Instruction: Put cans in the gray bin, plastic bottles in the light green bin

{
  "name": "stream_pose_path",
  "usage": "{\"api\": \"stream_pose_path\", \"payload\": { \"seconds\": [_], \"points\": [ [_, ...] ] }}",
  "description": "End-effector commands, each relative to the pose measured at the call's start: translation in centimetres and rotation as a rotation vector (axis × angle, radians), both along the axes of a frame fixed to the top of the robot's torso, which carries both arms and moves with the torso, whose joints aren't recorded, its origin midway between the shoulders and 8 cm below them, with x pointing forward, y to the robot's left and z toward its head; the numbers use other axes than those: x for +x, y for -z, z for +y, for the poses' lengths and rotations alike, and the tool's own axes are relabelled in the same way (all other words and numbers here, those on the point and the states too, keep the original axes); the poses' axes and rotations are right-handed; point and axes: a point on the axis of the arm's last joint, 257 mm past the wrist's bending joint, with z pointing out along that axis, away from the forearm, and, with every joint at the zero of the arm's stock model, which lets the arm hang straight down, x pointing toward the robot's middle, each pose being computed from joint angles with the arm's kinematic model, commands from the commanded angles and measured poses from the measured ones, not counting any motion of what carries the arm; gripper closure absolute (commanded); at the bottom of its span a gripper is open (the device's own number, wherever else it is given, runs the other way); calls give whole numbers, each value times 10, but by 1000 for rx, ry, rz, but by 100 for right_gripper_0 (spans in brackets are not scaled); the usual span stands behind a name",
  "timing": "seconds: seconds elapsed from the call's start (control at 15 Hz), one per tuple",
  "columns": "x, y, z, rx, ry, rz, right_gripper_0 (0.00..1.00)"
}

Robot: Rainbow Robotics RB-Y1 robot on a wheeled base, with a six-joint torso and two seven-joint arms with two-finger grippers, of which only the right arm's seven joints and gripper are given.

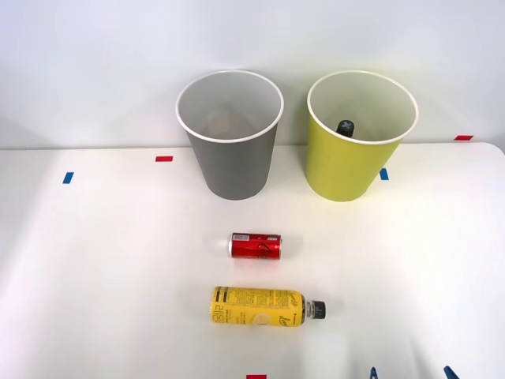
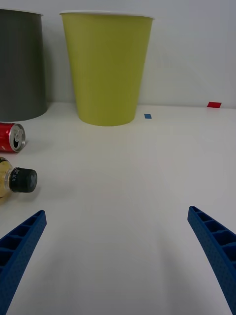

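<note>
A small red can point(image 1: 255, 245) lies on its side mid-table, its silver end showing in the right wrist view point(image 2: 11, 137). Closer to me lies a yellow-labelled plastic bottle point(image 1: 264, 307), its black cap point(image 2: 23, 179) pointing right. The gray bin point(image 1: 230, 134) stands upright at the back, with the light green bin point(image 1: 360, 136) to its right; a black bottle cap point(image 1: 346, 126) shows inside the green one. My right gripper point(image 1: 410, 373) is open at the table's front edge, right of the bottle, holding nothing; its blue fingers point(image 2: 214, 251) are spread wide apart.
Small blue and red tape marks point(image 1: 163, 159) dot the white table point(image 1: 102, 268). A pale wall stands just behind the bins. The gray bin point(image 2: 20, 64) and green bin point(image 2: 106, 69) rise ahead of the gripper.
</note>
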Motion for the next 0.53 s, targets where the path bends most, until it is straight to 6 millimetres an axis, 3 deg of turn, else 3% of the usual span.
{"api": "stream_pose_path", "payload": {
  "seconds": [0.07,0.53],
  "points": [
    [0,0,0,0,0,0,0],
    [0,0,0,0,0,0,0]
  ]
}}
